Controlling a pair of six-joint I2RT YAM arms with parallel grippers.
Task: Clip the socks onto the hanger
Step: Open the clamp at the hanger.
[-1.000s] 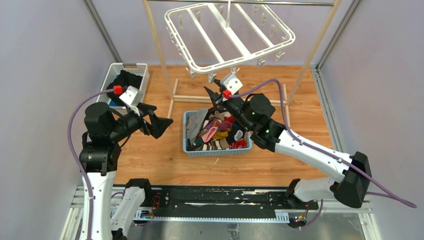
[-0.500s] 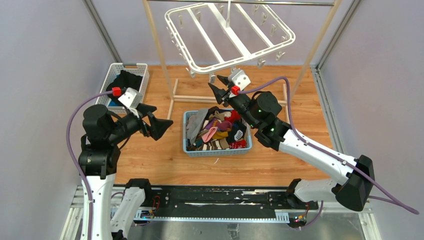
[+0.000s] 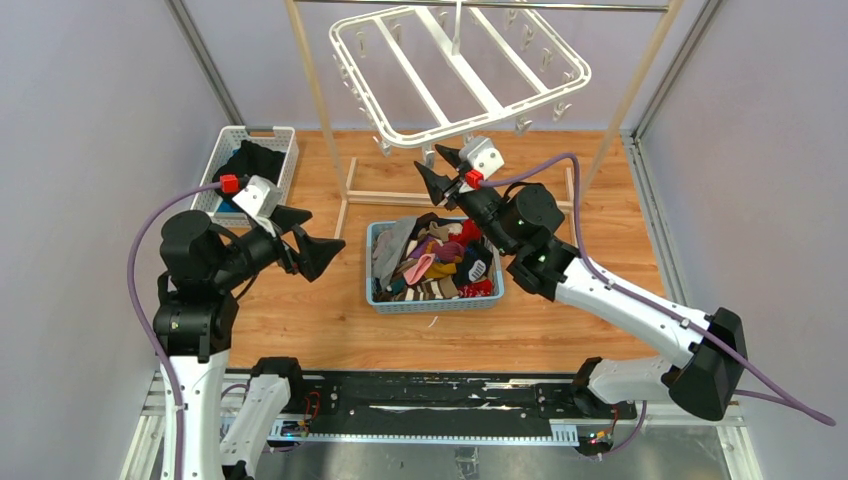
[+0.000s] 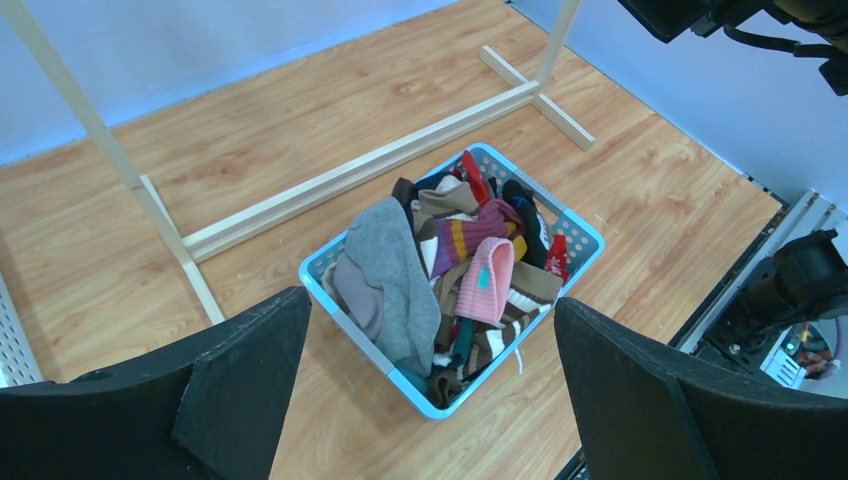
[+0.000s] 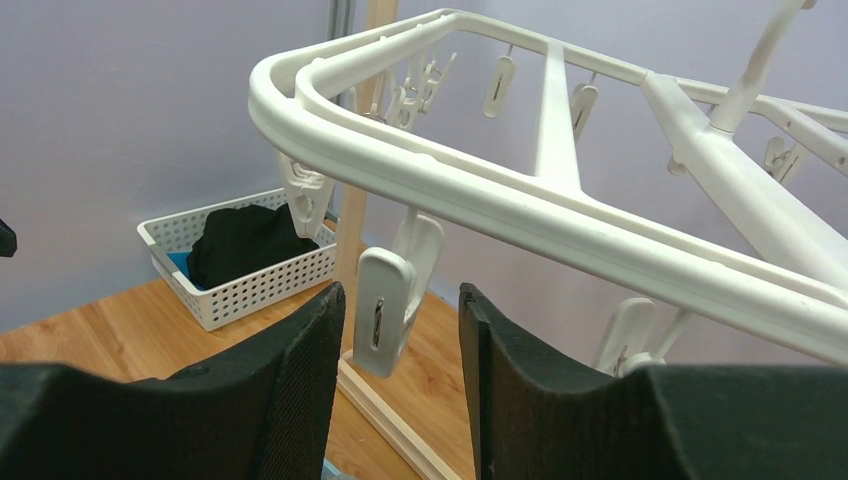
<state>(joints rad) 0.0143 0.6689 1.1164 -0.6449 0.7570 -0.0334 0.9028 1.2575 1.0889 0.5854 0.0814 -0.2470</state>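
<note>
The socks [image 3: 436, 258] lie piled in a blue basket [image 3: 380, 296] at the table's middle; they also show in the left wrist view [image 4: 470, 270]. The hanger [image 3: 400, 135], a white frame with dangling clips, hangs above and behind the basket. My right gripper [image 3: 437, 166] is open and raised to the hanger's [image 5: 520, 205] front rail. One white clip [image 5: 383, 305] hangs between its fingers without clear contact. My left gripper [image 3: 322, 232] is open and empty, left of the basket and above the floor, with the socks in view between its fingers [image 4: 240, 380].
A white basket [image 3: 228, 150] holding a black garment [image 3: 255, 160] stands at the back left, and shows in the right wrist view [image 5: 260, 285]. The wooden rack's posts [image 3: 318, 100] and floor bar [image 3: 390, 198] stand behind the blue basket. Walls close in on both sides.
My right gripper has risen slightly at the hanger's front clip. My left arm has risen slightly.
</note>
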